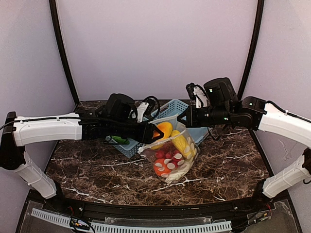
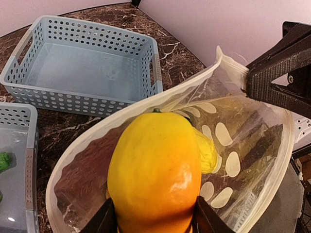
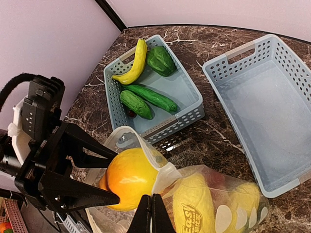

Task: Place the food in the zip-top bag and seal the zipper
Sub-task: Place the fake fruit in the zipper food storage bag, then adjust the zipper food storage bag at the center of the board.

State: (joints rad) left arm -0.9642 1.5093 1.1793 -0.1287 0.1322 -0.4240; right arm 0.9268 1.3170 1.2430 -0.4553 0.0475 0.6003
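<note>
The zip-top bag (image 1: 175, 158) hangs clear with white polka dots, its mouth held open above the table. My right gripper (image 3: 151, 204) is shut on the bag's rim beside the mouth. In my left gripper (image 2: 154, 218) sits a yellow-orange mango (image 2: 155, 174), with the jaws closed on its sides right at the bag's mouth. The zipper strip (image 2: 82, 145) curves around the mango, unsealed. Inside the bag (image 3: 218, 204) lie yellow pieces (image 3: 194, 208), red ones (image 1: 163, 154), an orange one (image 1: 163, 167) and a white piece (image 1: 177, 174).
A light-blue basket (image 3: 188, 115) behind the bag holds a banana (image 3: 132, 65), a green pepper (image 3: 161, 60) and two cucumbers (image 3: 146, 99). A second light-blue basket (image 3: 231, 65) stands empty beside it. Dark marble tabletop (image 1: 87, 170) lies around them.
</note>
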